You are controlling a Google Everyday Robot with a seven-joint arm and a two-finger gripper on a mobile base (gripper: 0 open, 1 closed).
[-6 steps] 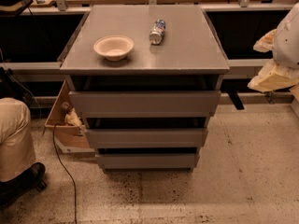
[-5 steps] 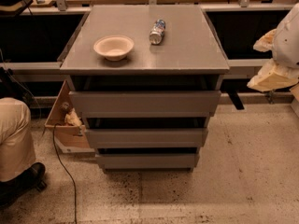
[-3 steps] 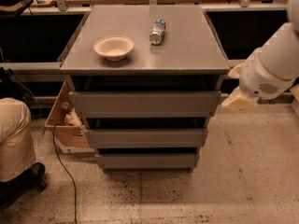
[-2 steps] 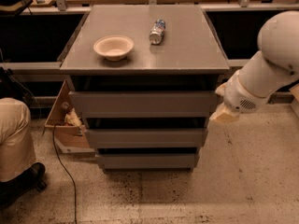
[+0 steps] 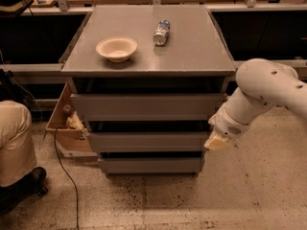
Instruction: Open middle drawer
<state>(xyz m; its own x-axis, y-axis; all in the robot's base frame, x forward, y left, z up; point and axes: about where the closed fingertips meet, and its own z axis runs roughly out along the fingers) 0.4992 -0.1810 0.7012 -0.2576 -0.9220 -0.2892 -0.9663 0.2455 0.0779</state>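
The grey cabinet (image 5: 148,51) has three flat handleless drawer fronts. The middle drawer (image 5: 146,142) is the second front down and sits in line with the others, a dark gap above it. The top drawer (image 5: 146,107) is taller; the bottom drawer (image 5: 151,165) is smallest. My white arm (image 5: 259,95) comes in from the right. My gripper (image 5: 215,142) is at the right end of the middle drawer front, at its corner.
A cream bowl (image 5: 116,48) and a lying can (image 5: 161,31) rest on the cabinet top. An open cardboard box (image 5: 67,123) stands left of the cabinet. A person's leg and shoe (image 5: 17,152) are at the far left. A cable (image 5: 67,176) runs over the floor.
My arm has swung in from the right edge and dropped down and left, bringing the gripper from beside the top drawer to the middle drawer's right end. The drawers have not moved.
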